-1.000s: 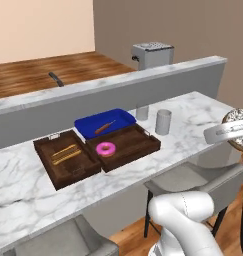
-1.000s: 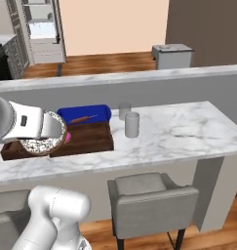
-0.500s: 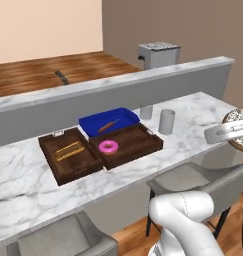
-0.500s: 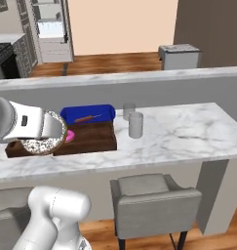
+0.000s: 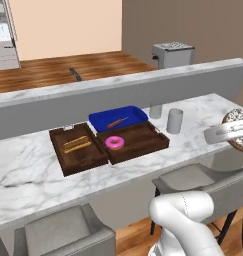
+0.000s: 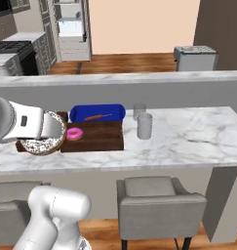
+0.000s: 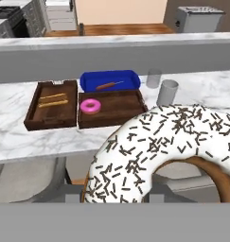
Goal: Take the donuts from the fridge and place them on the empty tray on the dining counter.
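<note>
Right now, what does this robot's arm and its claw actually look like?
The arm is built from smooth, glossy white rounded segments, bulbous like fat pipe elbows, with thin, faint seams where they join. The wrist piece is a white cylinder with a small dark rectangular mark. The claw is mostly hidden. No loose cables show.

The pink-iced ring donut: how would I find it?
On the long white marble counter lie two dark brown wooden trays. The pink-iced ring donut lies in the wider tray, in front of the blue tray; its squarer neighbour holds yellowish sticks.
</note>
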{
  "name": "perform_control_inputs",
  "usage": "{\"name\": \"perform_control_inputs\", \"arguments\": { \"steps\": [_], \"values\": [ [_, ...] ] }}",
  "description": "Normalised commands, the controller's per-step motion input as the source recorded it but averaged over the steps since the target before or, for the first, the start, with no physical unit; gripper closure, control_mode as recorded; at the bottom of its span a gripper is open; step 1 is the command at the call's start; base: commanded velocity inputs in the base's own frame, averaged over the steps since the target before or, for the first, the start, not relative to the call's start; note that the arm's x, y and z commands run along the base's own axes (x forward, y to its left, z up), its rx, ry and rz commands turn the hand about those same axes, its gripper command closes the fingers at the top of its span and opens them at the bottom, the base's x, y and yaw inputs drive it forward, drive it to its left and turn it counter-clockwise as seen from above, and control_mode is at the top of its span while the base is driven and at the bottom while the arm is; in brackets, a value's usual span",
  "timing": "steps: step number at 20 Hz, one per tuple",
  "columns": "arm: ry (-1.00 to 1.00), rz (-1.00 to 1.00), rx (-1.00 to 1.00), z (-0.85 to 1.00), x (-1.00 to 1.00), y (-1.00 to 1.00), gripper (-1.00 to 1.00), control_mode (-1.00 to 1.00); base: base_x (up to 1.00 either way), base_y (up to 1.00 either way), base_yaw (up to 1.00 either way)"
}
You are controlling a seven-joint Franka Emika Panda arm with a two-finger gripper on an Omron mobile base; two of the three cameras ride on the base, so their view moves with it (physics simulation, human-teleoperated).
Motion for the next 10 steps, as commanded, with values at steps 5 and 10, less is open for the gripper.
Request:
{"name": "perform_control_inputs", "arguments": {
  "steps": [5, 10],
  "values": [
    [0.13, 0.16, 0.07, -0.08, 0.60, 0.14, 1.00, -1.00, 0.40, 0.07, 0.20],
    [0.17, 0.12, 0.10, -0.58, 1.00, 0.58, 1.00, -1.00, 0.00, 0.00, 0.00]
  ]
}}
